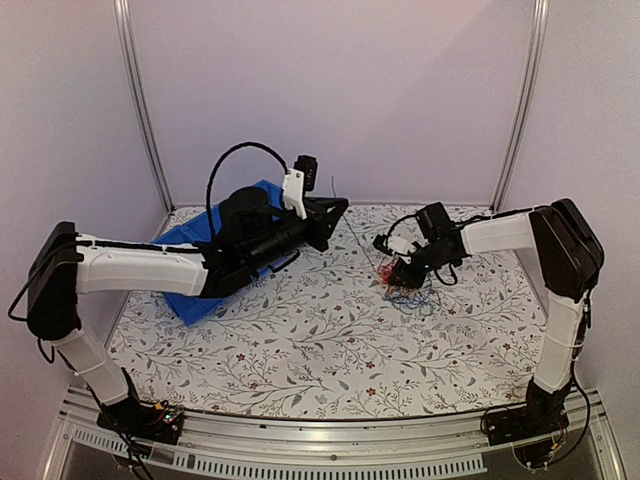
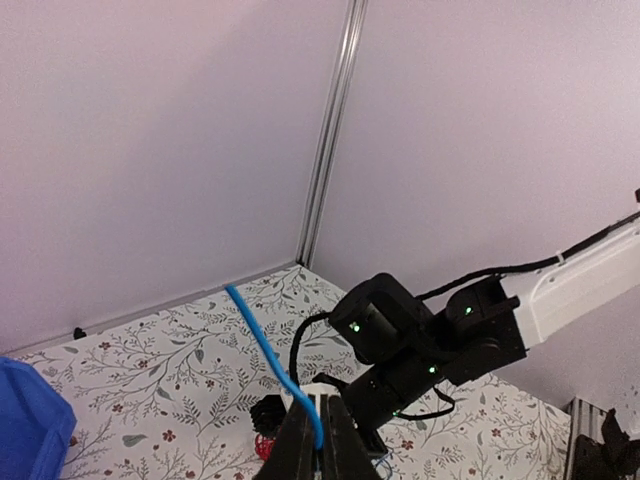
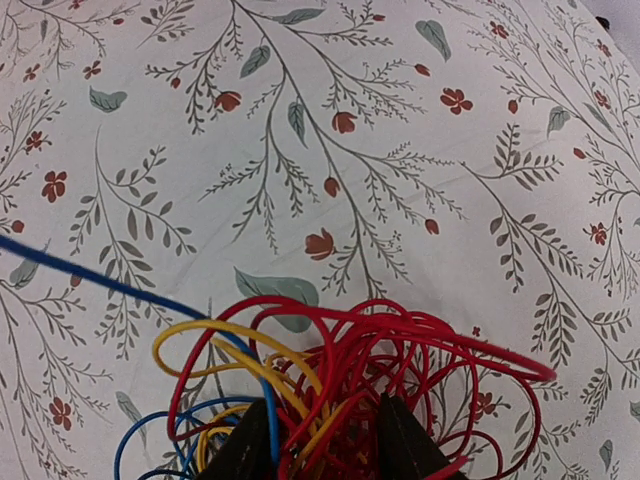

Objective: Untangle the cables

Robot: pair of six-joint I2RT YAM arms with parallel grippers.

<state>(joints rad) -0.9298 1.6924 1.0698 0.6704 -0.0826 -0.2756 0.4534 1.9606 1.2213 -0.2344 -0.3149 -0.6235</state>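
The cables (image 1: 408, 292) lie as one small tangle of red, yellow and blue wires on the floral cloth at centre right. My right gripper (image 1: 396, 270) is down on the tangle. In the right wrist view its fingers (image 3: 250, 450) stand either side of the red and yellow loops (image 3: 380, 360), part open. My left gripper (image 1: 335, 207) is raised left of the tangle and shut on a blue wire (image 2: 262, 345). The wire's free end sticks up past the left gripper's fingertips (image 2: 320, 440). The blue wire (image 3: 90, 280) runs taut from the tangle.
A blue bin (image 1: 205, 235) sits at the back left, partly under my left arm; its corner shows in the left wrist view (image 2: 25, 430). The right arm (image 2: 420, 340) fills the middle of the left wrist view. Walls and metal posts (image 1: 140, 100) enclose the table.
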